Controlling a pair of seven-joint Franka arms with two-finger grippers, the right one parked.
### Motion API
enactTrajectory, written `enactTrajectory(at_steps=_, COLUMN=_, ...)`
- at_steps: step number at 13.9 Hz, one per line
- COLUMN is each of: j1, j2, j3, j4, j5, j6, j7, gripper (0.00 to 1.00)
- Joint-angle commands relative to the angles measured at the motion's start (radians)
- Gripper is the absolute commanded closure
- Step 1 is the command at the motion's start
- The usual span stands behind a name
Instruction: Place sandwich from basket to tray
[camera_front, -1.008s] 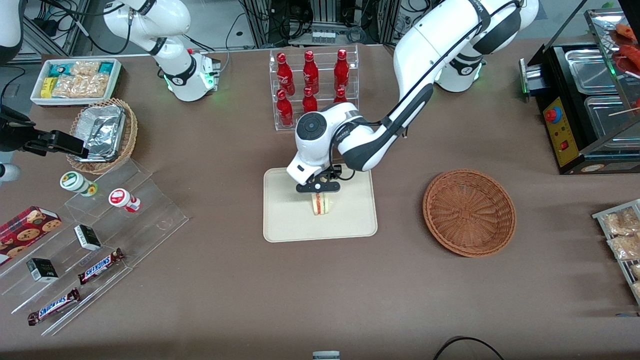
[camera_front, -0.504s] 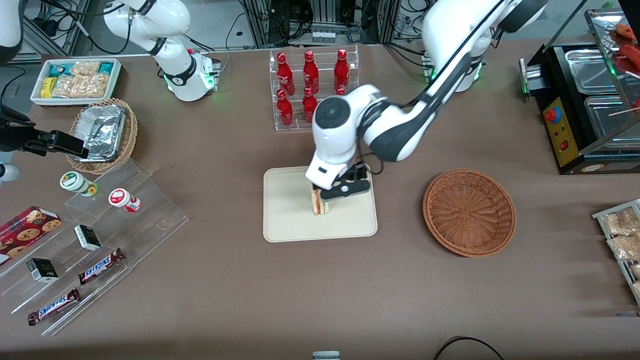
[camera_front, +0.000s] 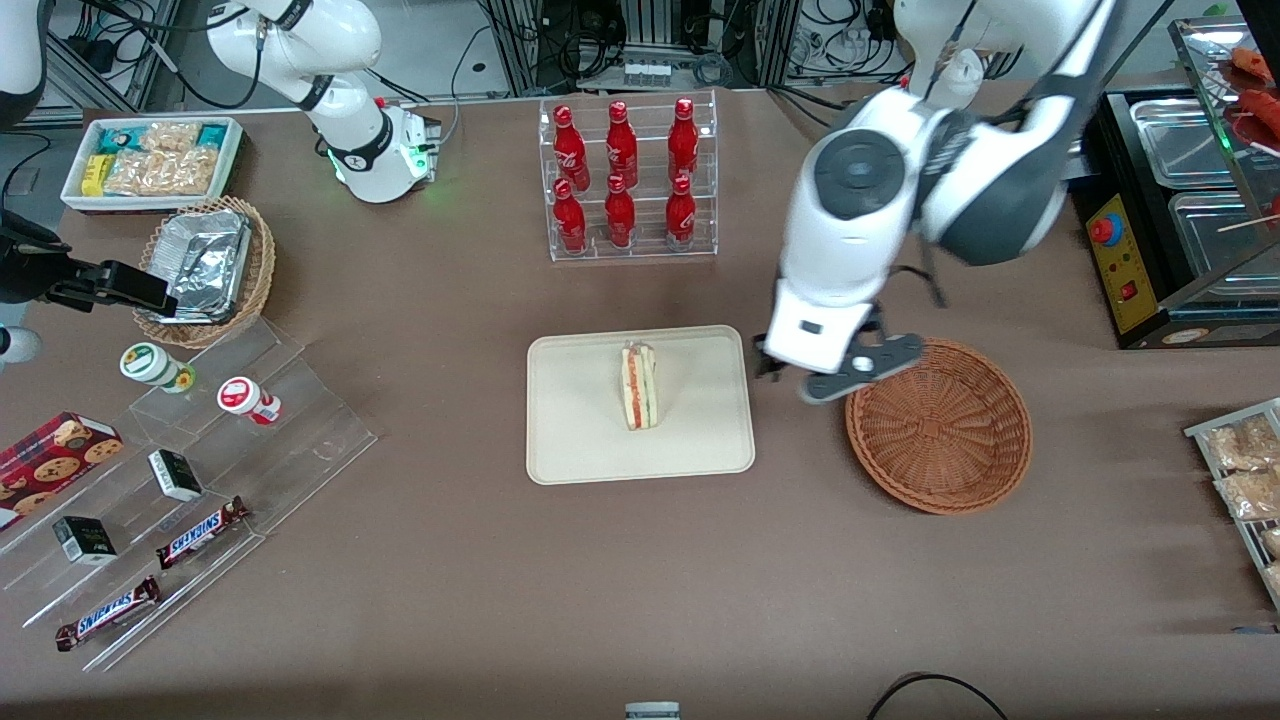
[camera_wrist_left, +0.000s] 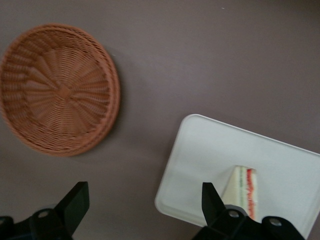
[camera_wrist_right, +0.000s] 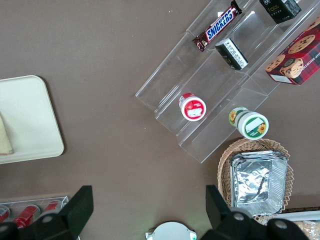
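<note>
One sandwich stands upright on tray; hand open.

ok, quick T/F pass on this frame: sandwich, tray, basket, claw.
1. The sandwich lies on the tray. True.
2. The basket holds a second sandwich. False: it holds nothing.
3. The claw is shut on the sandwich. False: it is open, holds nothing, and hangs above the table between tray and basket.
4. The basket stands toward the working arm's end of the table from the tray. True.
5. The sandwich touches the tray's rim. False: it sits near the tray's middle, clear of the rim.
</note>
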Motion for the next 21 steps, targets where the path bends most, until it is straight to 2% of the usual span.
enactTrajectory(at_steps=1, j1=0.071, j2=-0.097, j3=-0.003, j4=-0.045, j5=-0.054, j6=-0.05, j7=0.122, gripper=0.01)
enactTrajectory(at_steps=5, j1=0.197, j2=-0.16, j3=-0.002, j4=-0.035, j5=-0.113, j6=-0.138, j7=0.338, gripper=0.01)
enactTrajectory(at_steps=9, j1=0.256, j2=-0.209, j3=0.009, j4=-0.048, j5=-0.117, j6=-0.201, j7=0.491, gripper=0.01)
enactTrajectory(at_steps=10, j1=0.241, j2=-0.22, j3=0.064, j4=-0.052, j5=-0.117, j6=-0.222, j7=0.559, gripper=0.01)
enactTrajectory(at_steps=12, j1=0.144, j2=-0.253, j3=0.192, j4=-0.081, j5=-0.117, j6=-0.224, j7=0.653, gripper=0.01)
enactTrajectory(at_steps=14, j1=0.104, j2=-0.289, j3=0.291, j4=-0.099, j5=-0.152, j6=-0.221, j7=0.746, gripper=0.01)
enactTrajectory(at_steps=17, j1=0.102, j2=-0.33, j3=0.356, j4=-0.111, j5=-0.217, j6=-0.219, j7=0.863, gripper=0.01)
enactTrajectory(at_steps=21, j1=0.101, j2=-0.39, j3=0.394, j4=-0.131, j5=-0.208, j6=-0.219, j7=0.927, gripper=0.01)
